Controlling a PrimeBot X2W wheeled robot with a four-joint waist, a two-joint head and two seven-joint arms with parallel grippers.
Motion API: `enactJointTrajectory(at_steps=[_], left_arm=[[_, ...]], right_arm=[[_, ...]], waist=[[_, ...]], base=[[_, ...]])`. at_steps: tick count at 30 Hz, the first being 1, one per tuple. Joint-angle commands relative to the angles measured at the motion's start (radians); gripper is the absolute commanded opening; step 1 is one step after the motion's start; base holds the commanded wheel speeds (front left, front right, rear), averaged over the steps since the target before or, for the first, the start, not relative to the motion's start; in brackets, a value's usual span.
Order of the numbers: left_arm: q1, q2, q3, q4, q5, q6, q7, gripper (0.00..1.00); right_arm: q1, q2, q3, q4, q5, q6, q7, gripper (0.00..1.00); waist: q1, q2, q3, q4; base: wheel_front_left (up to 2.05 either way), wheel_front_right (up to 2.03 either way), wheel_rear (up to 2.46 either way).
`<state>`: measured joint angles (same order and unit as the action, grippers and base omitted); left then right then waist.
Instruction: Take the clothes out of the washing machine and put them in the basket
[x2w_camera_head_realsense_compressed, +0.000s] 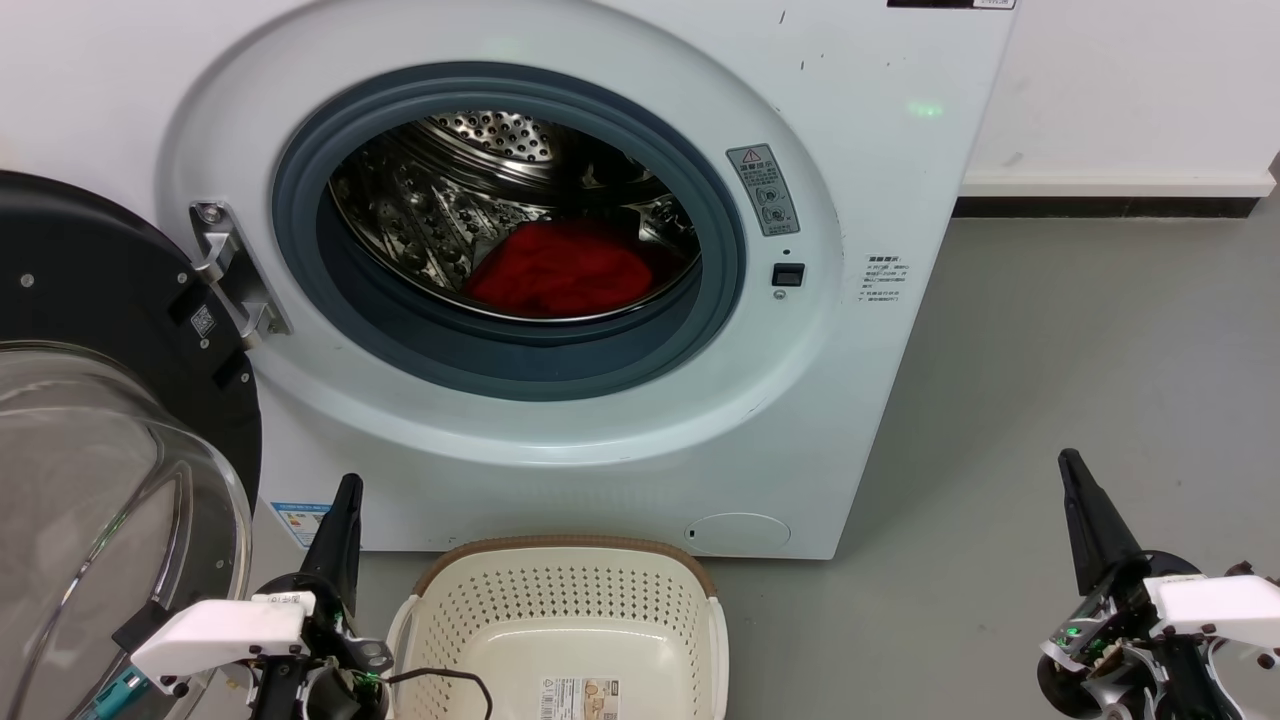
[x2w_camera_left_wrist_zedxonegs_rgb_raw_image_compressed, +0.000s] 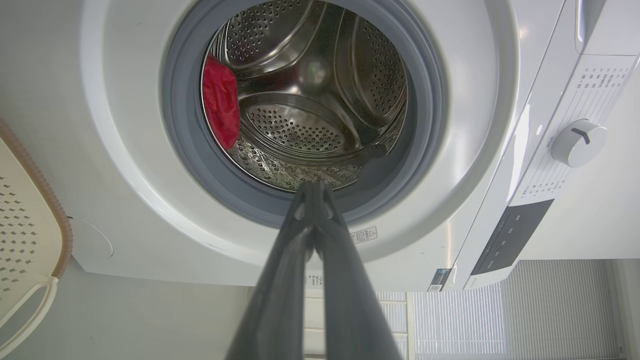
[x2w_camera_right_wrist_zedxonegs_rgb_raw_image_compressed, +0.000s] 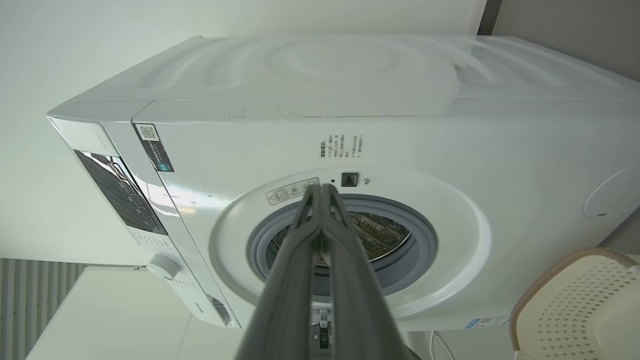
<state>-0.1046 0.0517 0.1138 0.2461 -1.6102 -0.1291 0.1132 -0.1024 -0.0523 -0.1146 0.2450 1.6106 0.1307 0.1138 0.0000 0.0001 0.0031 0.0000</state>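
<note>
The white washing machine (x2w_camera_head_realsense_compressed: 880, 150) stands with its glass door (x2w_camera_head_realsense_compressed: 110, 480) swung open to the left. Red clothes (x2w_camera_head_realsense_compressed: 560, 272) lie at the bottom of the steel drum, also visible as red clothes (x2w_camera_left_wrist_zedxonegs_rgb_raw_image_compressed: 221, 102) in the left wrist view. The cream basket (x2w_camera_head_realsense_compressed: 565, 610) with a brown rim sits on the floor right in front of the washer, with just a paper label inside. My left gripper (x2w_camera_head_realsense_compressed: 348, 488) is low at the basket's left, shut, holding nothing. My right gripper (x2w_camera_head_realsense_compressed: 1068, 462) is low at the far right over the floor, shut and holding nothing.
Grey floor (x2w_camera_head_realsense_compressed: 1080, 380) stretches to the right of the washer, up to a white wall with a dark skirting (x2w_camera_head_realsense_compressed: 1100, 207). The open door and its hinge (x2w_camera_head_realsense_compressed: 235, 280) crowd the left side beside my left arm. A black cable hangs over the basket's near edge.
</note>
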Motion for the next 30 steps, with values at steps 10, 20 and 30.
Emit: enactJointTrajectory(at_steps=[10,20,30], left_arm=[[-0.009,-0.001,0.003,0.000,0.002,-0.003,0.002,0.00],[0.006,-0.001,-0.005,0.011,0.002,0.001,-0.003,1.00],[-0.013,0.003,-0.054,0.001,0.060,0.000,-0.056,1.00]], right_arm=[[-0.013,0.003,0.000,0.001,-0.001,0.000,0.002,0.00],[0.008,0.000,0.003,0.009,-0.001,0.000,-0.004,1.00],[0.022,0.001,0.028,-0.027,-0.047,0.000,-0.056,1.00]], waist=[[0.0000,-0.0001,0.000,0.000],[0.0000,-0.0001,0.000,0.000],[0.0000,-0.0001,0.000,0.002]], base=[[0.00,0.00,0.00],[0.00,0.00,0.00],[0.00,0.00,0.00]])
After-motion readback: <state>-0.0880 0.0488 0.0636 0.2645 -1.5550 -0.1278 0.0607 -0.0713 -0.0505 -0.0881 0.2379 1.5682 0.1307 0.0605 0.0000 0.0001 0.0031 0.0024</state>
